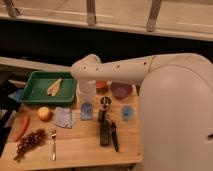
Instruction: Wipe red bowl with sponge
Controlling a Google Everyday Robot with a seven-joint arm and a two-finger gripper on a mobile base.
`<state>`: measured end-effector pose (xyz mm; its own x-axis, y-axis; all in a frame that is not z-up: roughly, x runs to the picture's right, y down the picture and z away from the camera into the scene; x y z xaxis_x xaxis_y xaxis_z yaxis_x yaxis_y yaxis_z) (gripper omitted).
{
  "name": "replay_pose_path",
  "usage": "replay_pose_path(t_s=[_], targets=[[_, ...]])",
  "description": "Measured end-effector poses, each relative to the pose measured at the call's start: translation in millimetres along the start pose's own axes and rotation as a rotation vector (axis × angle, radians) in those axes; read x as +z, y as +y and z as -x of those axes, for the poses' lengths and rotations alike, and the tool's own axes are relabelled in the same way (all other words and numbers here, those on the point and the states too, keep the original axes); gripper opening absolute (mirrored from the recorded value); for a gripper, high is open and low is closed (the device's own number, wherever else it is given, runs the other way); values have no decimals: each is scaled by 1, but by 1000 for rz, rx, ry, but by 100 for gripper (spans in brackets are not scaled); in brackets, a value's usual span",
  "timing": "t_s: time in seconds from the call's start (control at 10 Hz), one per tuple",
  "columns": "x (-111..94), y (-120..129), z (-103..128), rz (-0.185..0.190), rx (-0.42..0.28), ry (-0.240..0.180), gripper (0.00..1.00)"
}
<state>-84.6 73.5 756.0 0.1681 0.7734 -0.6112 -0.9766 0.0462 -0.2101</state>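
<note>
The red bowl (121, 90), orange-red, stands on the wooden table (75, 155) at the back, near the centre. My white arm reaches in from the right and bends down at the elbow. My gripper (86, 109) hangs below it over the table, left of the bowl and apart from it. It is shut on a small blue sponge (86, 111), held well above the table top.
A green tray (35, 92) with a yellowish item is at the back left. A grey-blue bag (63, 117), an orange fruit (45, 113), a red chili (22, 127), grapes (29, 143) and a fork (53, 145) lie left. A blue cup (127, 113) and black tools (106, 129) are right of the gripper.
</note>
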Motion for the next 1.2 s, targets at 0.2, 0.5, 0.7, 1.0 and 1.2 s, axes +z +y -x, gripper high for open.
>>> replay_pose_path(t_s=[0.2, 0.5, 0.7, 1.0, 1.2], targets=[[1, 6, 1, 9, -6, -4, 0], [3, 7, 0, 2, -9, 3, 0], [13, 1, 14, -10, 0, -9, 0], [0, -17, 70, 0, 18, -94, 0], [-26, -38, 110, 16, 44, -166, 0]])
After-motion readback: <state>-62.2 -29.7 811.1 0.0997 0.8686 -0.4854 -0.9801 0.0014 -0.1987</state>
